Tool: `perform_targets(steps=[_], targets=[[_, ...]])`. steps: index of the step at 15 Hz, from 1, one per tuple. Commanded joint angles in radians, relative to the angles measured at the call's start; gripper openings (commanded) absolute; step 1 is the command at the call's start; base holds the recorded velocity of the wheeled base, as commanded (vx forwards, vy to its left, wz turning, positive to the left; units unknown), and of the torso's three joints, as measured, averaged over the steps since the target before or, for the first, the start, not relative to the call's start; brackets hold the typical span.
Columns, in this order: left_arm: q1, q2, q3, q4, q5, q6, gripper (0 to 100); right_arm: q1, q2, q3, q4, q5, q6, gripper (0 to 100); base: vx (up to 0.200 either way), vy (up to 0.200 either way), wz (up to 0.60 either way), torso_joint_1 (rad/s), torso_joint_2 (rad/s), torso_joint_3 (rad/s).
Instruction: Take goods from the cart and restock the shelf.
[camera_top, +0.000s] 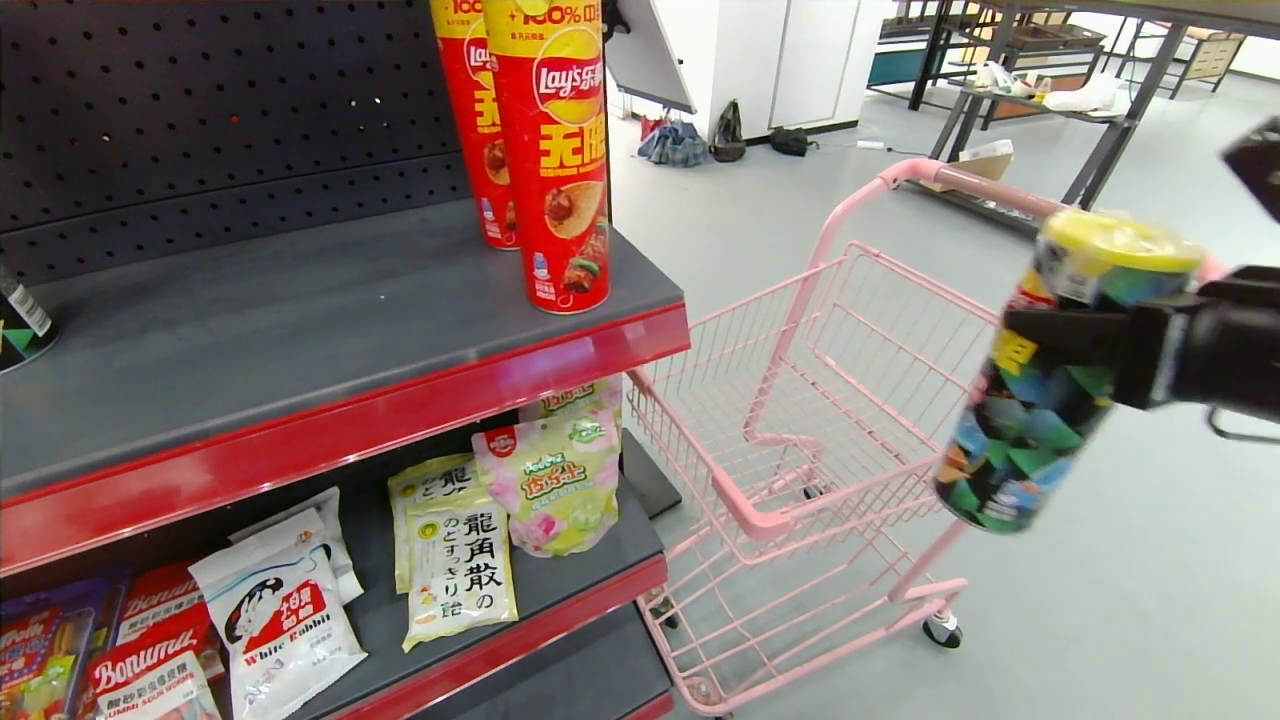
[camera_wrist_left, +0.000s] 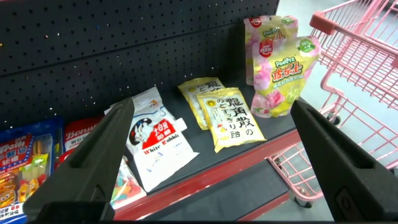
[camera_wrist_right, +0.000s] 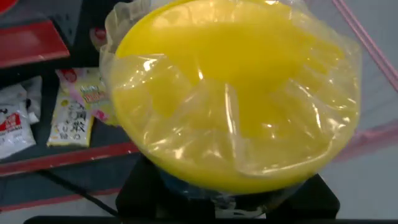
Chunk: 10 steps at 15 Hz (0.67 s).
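Note:
My right gripper (camera_top: 1055, 340) is shut on a tall chip can (camera_top: 1015, 440) with a multicoloured body and a yellow lid (camera_wrist_right: 236, 93). It holds the can tilted in the air above the right side of the pink cart (camera_top: 745, 515). Two red chip cans (camera_top: 555, 150) stand at the right end of the grey upper shelf (camera_top: 300, 310). My left gripper (camera_wrist_left: 211, 180) hangs open in front of the lower shelf (camera_wrist_left: 249, 162), with nothing between its fingers (camera_wrist_left: 93, 162).
On the lower shelf lie a white candy bag (camera_wrist_left: 155, 137), yellow candy bags (camera_wrist_left: 230, 118) and a pink-green pouch (camera_wrist_left: 277, 74). The upper shelf is bare between the red cans and a dark can at the far left. Tables and bags stand on the floor far behind.

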Motion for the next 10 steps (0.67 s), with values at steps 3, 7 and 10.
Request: perform_targets(steps=[3,7,10], targets=[[0.0,0.0,0.0,0.0,0.001,0.0,100,-0.169,-0.502,0.227,0.293,-0.086,-0.081,0,0.0,0.0,0.0,0.0,0.0,0.0],[0.0,0.0,0.0,0.0,0.001,0.0,100,-0.216,-0.534,0.262,0.29,-0.077,-0.089,0,0.0,0.0,0.0,0.0,0.0,0.0],[0.0,0.0,0.0,0.0,0.001,0.0,100,-0.213,-0.533,0.264,0.289,-0.07,-0.089,0,0.0,0.0,0.0,0.047,-0.17,-0.124]])
